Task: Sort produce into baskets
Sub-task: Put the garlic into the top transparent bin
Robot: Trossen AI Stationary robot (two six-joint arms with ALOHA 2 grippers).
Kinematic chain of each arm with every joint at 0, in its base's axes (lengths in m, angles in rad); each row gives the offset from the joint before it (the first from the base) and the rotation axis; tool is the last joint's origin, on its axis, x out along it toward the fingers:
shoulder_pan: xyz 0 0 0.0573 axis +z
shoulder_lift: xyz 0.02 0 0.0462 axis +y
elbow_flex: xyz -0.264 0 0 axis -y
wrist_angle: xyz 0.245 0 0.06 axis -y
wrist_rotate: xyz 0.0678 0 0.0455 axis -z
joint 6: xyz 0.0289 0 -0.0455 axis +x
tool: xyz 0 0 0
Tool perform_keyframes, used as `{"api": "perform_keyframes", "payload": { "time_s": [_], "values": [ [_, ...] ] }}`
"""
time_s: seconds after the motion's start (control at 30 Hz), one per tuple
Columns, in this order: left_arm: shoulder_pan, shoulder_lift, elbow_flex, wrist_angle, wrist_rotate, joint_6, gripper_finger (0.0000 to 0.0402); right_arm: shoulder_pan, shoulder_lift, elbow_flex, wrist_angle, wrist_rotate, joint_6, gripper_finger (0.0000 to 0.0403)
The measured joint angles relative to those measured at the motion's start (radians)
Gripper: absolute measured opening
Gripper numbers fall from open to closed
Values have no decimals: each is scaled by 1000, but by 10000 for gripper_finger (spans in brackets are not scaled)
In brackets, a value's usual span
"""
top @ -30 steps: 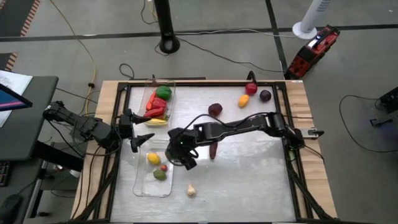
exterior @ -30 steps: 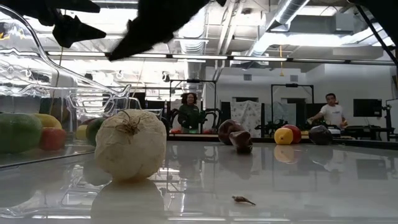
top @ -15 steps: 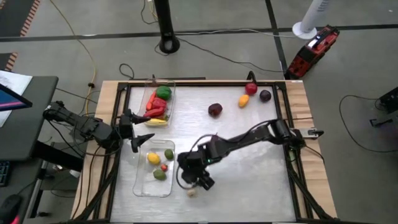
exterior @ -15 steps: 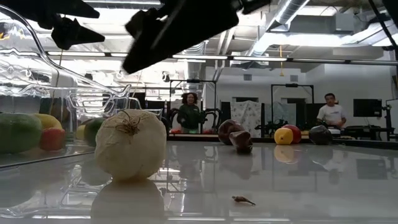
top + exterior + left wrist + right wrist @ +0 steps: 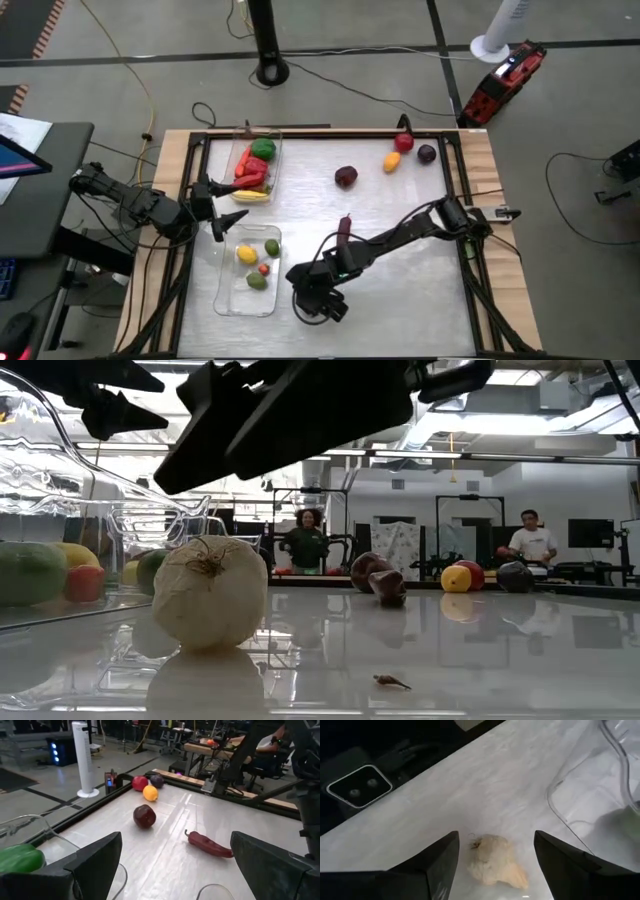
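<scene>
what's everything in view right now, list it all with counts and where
baskets: two, clear, table's left side, one far, one near
far basket produce: green pepper, red pieces, yellow piece
near basket produce: yellow, green, small red, green
garlic: one, white, on table beside near basket
chili: one, dark red, mid table
loose fruit: dark red one; yellow, red, purple at far right corner
people: two, in room behind
left tool: open, between the baskets
right tool: open, above garlic
</scene>
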State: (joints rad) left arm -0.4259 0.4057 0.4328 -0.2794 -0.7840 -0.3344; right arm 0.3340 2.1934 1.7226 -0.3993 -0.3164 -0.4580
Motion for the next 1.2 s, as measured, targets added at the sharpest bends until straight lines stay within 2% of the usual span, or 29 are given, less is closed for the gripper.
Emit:
{"api": "perform_keyframes", "payload": {
  "time_s": [0.37,0.67,1.2],
  "values": [
    [0,0,0,-3,9,0,361,1,5,0,-11,4,-48,335],
    [0,0,0,-3,11,7,361,-20,38,-2,12,-58,-74,323],
    [0,0,0,-23,17,-7,361,-28,72,-1,10,-75,-102,301]
  ]
}}
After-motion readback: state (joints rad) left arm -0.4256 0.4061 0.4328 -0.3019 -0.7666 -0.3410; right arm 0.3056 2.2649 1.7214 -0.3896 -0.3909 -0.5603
